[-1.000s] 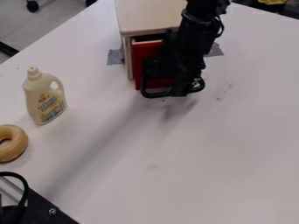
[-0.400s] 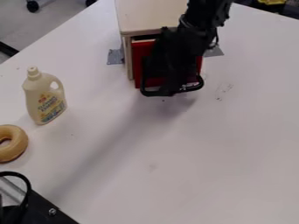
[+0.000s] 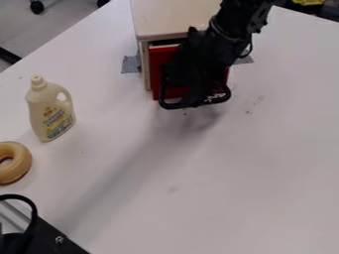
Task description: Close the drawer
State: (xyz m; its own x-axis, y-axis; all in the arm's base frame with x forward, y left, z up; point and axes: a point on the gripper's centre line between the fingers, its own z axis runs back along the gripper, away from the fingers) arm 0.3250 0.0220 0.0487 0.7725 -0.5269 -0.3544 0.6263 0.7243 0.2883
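Camera view: the red drawer (image 3: pixel 156 72) is seated slightly out of the cabinet (image 3: pixel 173 20), its front partly covered by the hand (image 3: pixel 196 101). How far that is opened, or whether anything is held, cannot be told. Well apart, a bottle (image 3: pixel 50 111) and ring (image 3: pixel 21 162) are borne by the surface (image 3: pixel 198 188).

There is one counter (image 3: pixel 218 188), and on it one wooden cabinet (image 3: pixel 169 20) with one red drawer front (image 3: pixel 156 72). One robot arm (image 3: pixel 232 27) carries one pincer (image 3: pixel 196 101). The counter also has one bottle (image 3: pixel 50 111), one ring (image 3: pixel 24 161) and two patches of grey tape (image 3: pixel 130 64). At the lower left are one black plate (image 3: pixel 46 235), one screw (image 3: pixel 59 240) and one curved black cable (image 3: pixel 30 211). Two wheels (image 3: pixel 37 7) show at the upper left, and one yellow item (image 3: pixel 309 2) at the upper right.
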